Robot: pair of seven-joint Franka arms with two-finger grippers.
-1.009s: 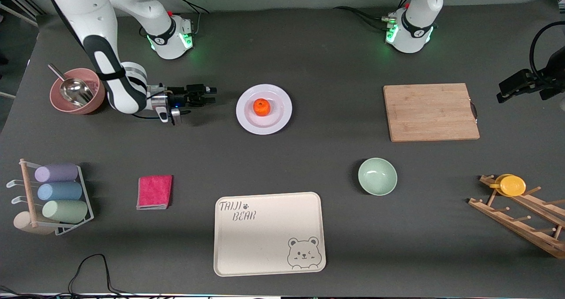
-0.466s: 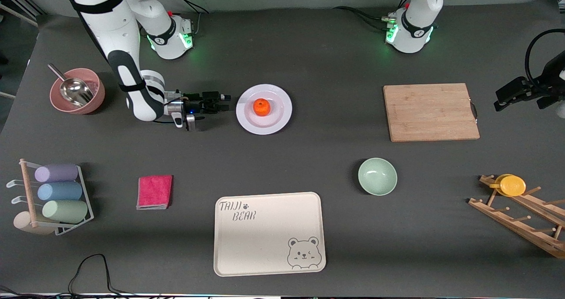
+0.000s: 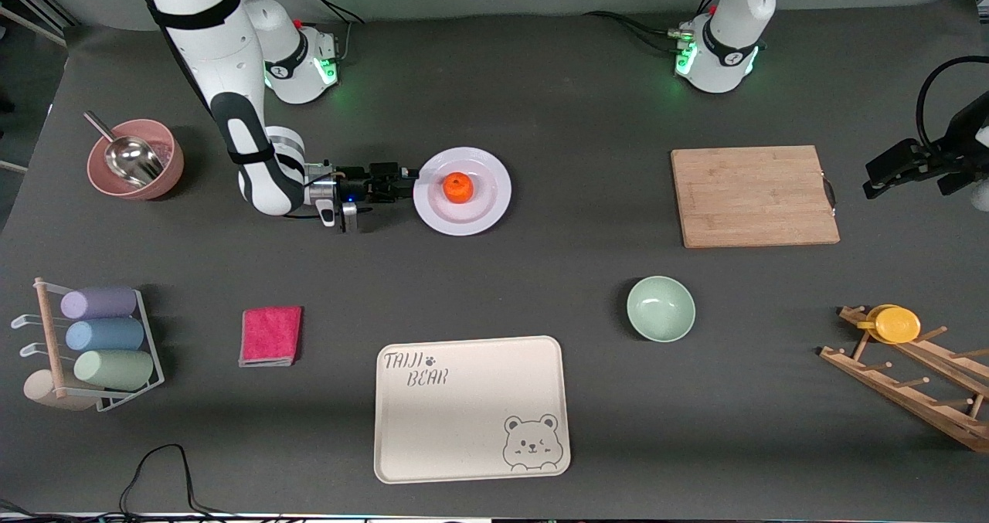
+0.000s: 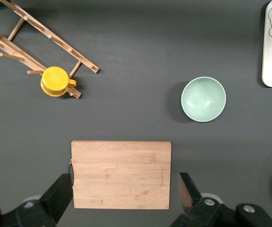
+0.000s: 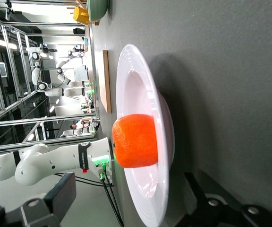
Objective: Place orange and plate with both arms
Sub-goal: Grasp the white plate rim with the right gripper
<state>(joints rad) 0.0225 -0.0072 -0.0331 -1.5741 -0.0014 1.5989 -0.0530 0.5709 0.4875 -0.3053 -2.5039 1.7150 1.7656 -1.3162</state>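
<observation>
Sitting in the well of a pale lavender-white plate [image 3: 462, 191], a small bright orange [image 3: 457, 187] rests toward the robots' edge of the dark worktop [image 3: 541, 106], roughly midway along it. The right gripper [image 3: 408, 183] lies low and level at the plate's rim on the right arm's side, jaws apart, one finger above the rim and one below it as the right wrist view shows, with the orange [image 5: 134, 140] and plate [image 5: 145, 94] close before it. The left gripper [image 3: 877, 181] hangs high over the left arm's end of the worktop, jaws wide apart; its wrist view looks down on a bamboo cutting board [image 4: 121, 174], a mint-green bowl [image 4: 203, 99] and a yellow cup [image 4: 55, 81] on a wooden drying rack [image 4: 22, 42]. Near the front camera's edge lies a cream bear tray [image 3: 470, 407], with a pink folded cloth [image 3: 270, 335] beside it toward the right arm's end.
</observation>
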